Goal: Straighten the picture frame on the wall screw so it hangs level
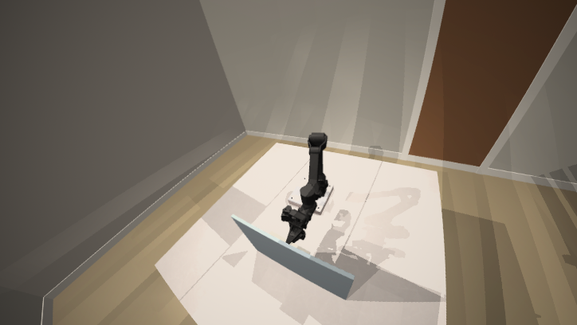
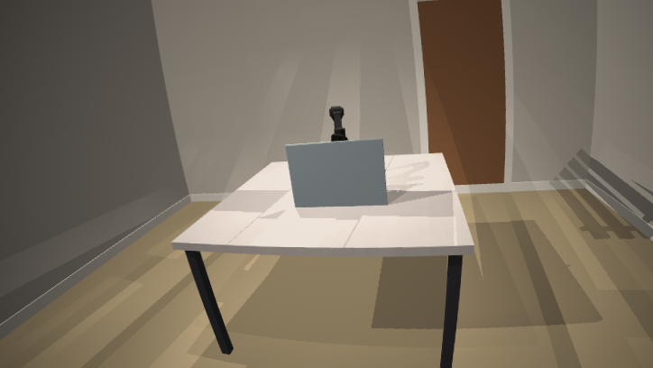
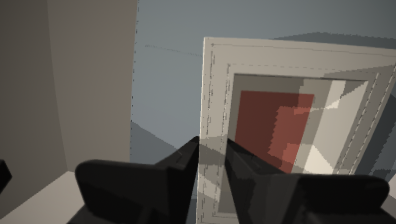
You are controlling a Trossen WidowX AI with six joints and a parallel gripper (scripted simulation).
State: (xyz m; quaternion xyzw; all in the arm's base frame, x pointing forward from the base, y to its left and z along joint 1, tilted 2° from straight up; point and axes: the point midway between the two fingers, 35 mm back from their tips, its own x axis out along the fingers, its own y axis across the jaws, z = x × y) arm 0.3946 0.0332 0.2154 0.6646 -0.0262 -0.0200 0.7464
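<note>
The picture frame [image 3: 216, 95] has a pale border around a dark red and off-white picture, and shows in the wrist view against the blue-grey wall panel [image 3: 167, 85] [image 1: 298, 264] [image 2: 337, 176]. My gripper [image 3: 211, 141] [image 1: 288, 242] is shut on the frame's left border as the wrist view shows it, one finger on each side of that border. The frame's top edge runs slightly down to the right there; the slanted view does not tell whether it hangs level. The screw and the notched strip are hidden behind the frame. In the exterior view the panel hides frame and gripper.
The panel stands upright on the white table [image 1: 225, 278] [image 2: 297, 235], its back toward the top and exterior views. The black arm [image 1: 315, 165] [image 2: 337, 122] rises behind it from a pale base plate [image 1: 325, 201]. A brown door [image 1: 476, 80] [image 2: 464, 91] is in the room's far wall.
</note>
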